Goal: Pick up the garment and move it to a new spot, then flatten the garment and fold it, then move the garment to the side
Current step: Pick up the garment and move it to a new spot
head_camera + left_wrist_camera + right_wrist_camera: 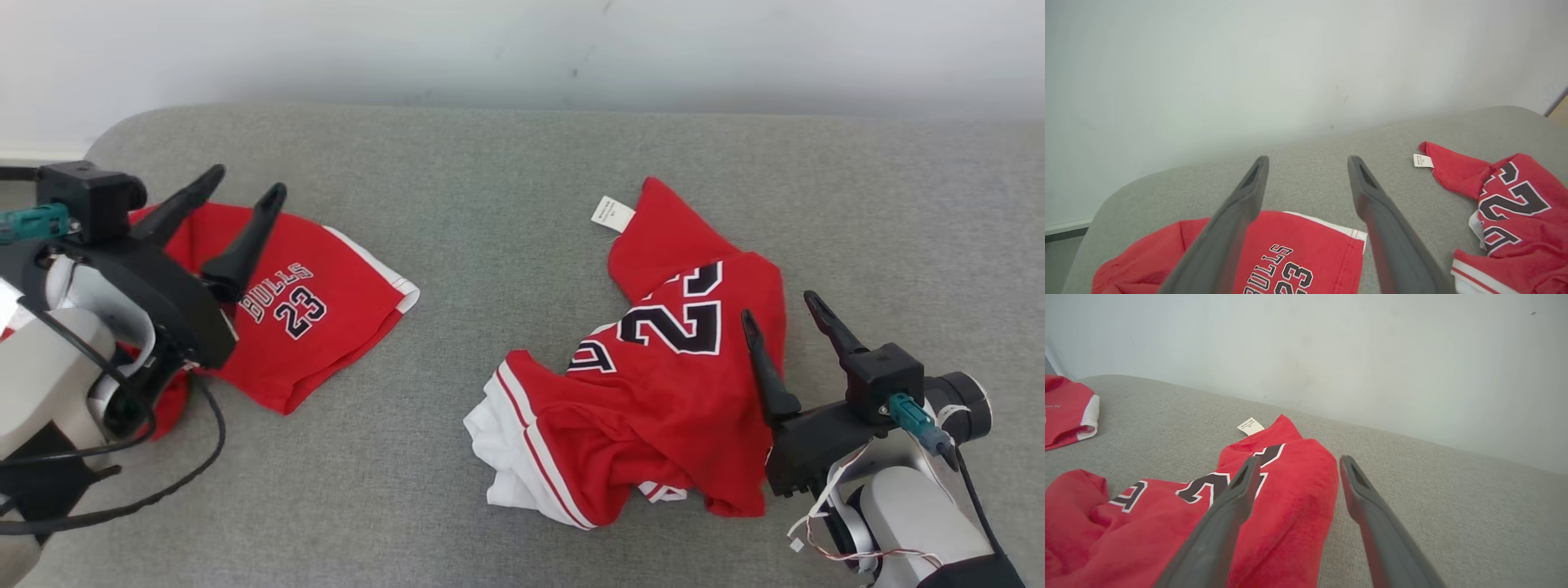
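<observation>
Nearest the camera, the pale forearms and black wrist housings are cut off by the bottom corners of the head view, with a loose black cable [163, 482] looping under the left one. The left gripper [246, 180] has its two long, tapering dark fingers spread wide with nothing between them. It is poised over the red shorts [318, 335], clear of the cloth. The shorts lie fairly flat at the left end of the grey cushion [522, 163]. They are smooth knit with a white band along one hem and "BULLS 23" printed on them, and their left part is hidden behind the arm. The right gripper [777, 305] also stands wide and empty. One finger crosses the right edge of the red jersey [653, 416] and the other is over bare cushion; contact cannot be judged. The jersey is a crumpled heap right of the middle, well apart from the shorts. White striped trim bunches at its near-left corner, and its big black number is broken up by folds. A small white label [612, 214] sticks out at its far tip, its print too small to read. The cushion is coarse woven fabric with a rounded far corner, and beyond it rises a plain, pale, faintly scuffed wall [522, 49].
</observation>
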Controlling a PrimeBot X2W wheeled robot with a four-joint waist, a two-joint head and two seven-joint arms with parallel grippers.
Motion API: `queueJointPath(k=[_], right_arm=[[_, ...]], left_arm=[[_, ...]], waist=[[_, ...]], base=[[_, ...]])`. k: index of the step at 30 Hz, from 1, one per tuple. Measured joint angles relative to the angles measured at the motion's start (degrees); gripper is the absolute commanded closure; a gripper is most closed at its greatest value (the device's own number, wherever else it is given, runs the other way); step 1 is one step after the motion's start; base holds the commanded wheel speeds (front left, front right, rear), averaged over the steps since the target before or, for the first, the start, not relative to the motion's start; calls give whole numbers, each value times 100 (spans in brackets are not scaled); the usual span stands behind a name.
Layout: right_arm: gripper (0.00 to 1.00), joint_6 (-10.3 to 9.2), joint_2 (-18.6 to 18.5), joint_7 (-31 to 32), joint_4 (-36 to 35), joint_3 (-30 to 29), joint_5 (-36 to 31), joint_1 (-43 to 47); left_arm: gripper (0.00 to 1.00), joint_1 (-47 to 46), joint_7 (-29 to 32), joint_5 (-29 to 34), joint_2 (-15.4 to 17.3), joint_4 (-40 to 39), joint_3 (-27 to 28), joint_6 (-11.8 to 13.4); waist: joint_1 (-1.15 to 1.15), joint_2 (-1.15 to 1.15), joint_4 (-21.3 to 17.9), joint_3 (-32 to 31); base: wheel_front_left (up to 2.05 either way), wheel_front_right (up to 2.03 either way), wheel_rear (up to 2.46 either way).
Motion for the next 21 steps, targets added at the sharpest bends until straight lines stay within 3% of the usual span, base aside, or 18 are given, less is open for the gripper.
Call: queueJointPath(k=[11,21], right_arm=[[0,1,79,-123,177,-82,177,102],[0,0,98,-189,154,-137,223,324]], left_arm=[[0,381,-29,-108,23,-489,-153,0],[0,1041,14,-216,-489,-780,-345,7]], waist=[[0,0,-276,-274],[0,0,-383,-433]], base=[[0,0,0],[0,0,0]])
